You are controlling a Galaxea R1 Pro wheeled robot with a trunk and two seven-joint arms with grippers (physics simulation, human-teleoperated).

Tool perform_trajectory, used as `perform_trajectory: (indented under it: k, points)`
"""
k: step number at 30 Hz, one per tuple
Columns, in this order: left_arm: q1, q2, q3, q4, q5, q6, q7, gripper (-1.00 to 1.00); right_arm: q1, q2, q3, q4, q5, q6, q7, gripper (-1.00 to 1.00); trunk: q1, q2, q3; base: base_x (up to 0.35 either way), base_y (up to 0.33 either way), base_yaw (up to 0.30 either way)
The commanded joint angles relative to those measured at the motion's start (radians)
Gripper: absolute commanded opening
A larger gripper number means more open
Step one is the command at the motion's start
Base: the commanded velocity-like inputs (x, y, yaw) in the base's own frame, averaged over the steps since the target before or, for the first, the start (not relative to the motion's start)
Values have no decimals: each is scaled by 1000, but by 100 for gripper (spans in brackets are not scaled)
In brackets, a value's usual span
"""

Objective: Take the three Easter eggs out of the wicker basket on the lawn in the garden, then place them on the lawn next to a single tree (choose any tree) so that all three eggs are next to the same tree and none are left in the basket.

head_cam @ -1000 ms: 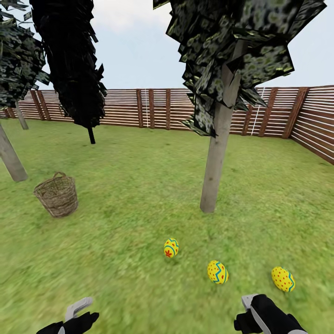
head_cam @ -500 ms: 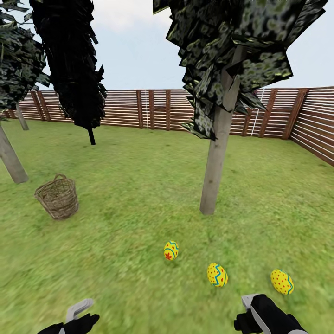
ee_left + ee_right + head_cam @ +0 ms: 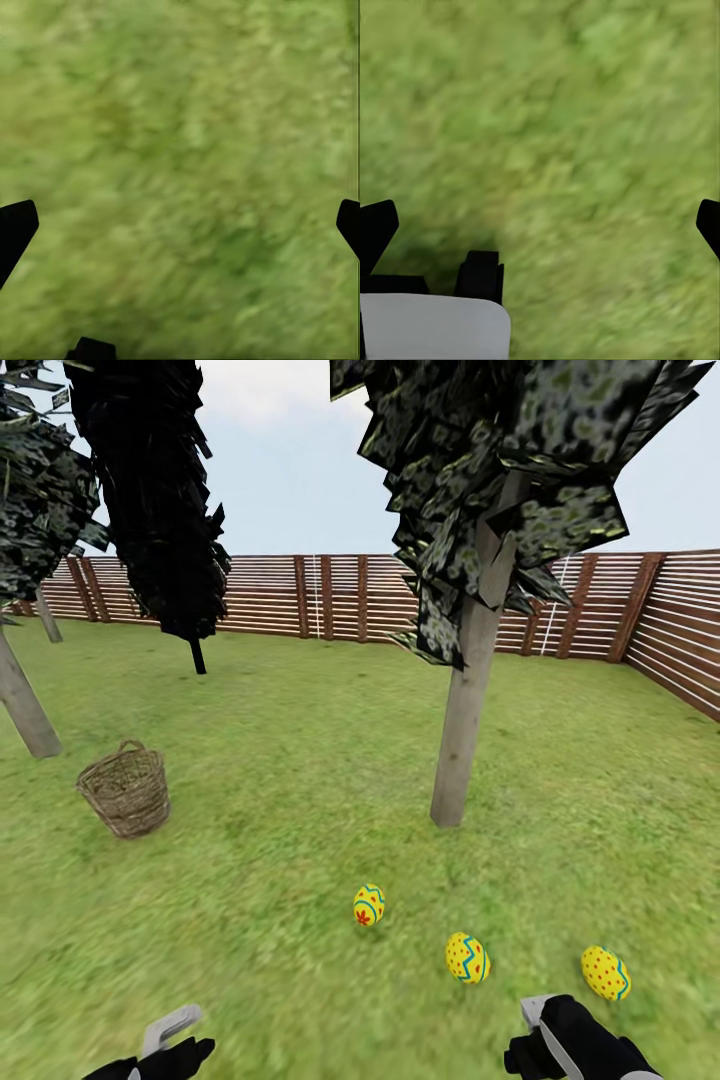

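**Three Eggs on the Lawn by the Pale-Trunk Tree; Both Grippers Empty**

Landmark for all positions: the tree (image 3: pixel 462 730) with the upright pale grey-tan trunk, as seen in the head view.

Nearest the camera, the left gripper (image 3: pixel 180 225) and the right gripper (image 3: pixel 540 225) were held low over the lawn (image 3: pixel 300 780), well short of the tree. In each wrist view the two fingertips stood at opposite edges of the picture with bare grass between them. Both grippers were spread wide and held nothing.

Next outward lay the three Easter eggs, all on the grass on the camera side of the tree:
- The right egg (image 3: pixel 606 973) lay to the right of the trunk and nearest the camera.
- The middle egg (image 3: pixel 467 958) lay almost directly in front of the trunk base.
- The left egg (image 3: pixel 369 906) lay slightly left of the trunk and closest to it.

The eggs were apart from one another and none touched the trunk.

The wicker basket (image 3: pixel 126 790) stood upright on the grass, well to the left of the tree and about level with its base. No egg was visible inside it.

Farther out and left of the tree stood a black tree (image 3: pixel 160 500) with a thin black trunk. A brown slatted fence (image 3: pixel 330 595) closed the garden behind the tree.
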Motion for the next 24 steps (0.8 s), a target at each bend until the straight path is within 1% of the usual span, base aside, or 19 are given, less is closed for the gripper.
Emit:
perform_trajectory:
  k: [1, 4, 8, 11, 24]
  points:
    - [0, -5, 4, 1, 6, 8, -3, 100, 0, -1, 6, -2, -3, 5, 2, 100, -4, 7, 2, 0, 0, 0]
    - [0, -16, 3, 4, 6, 8, 7, 100, -1, -1, 6, -1, -3, 5, 2, 100, -16, 28, 12, 0, 0, 0]
    - [0, -22, 3, 5, 7, 8, 67, 100, 0, -1, 6, -1, -3, 4, 2, 100, -31, 56, 24, 0, 0, 0]
    - [0, -30, 3, 6, 7, 8, 85, 100, 0, -1, 6, -1, -3, 4, 3, 100, -42, 77, 34, 0, 0, 0]
    - [0, -37, 3, 10, 7, 10, 87, 100, 0, -1, 6, 2, -3, 4, 2, 100, -92, 168, 74, 0, 0, 0]
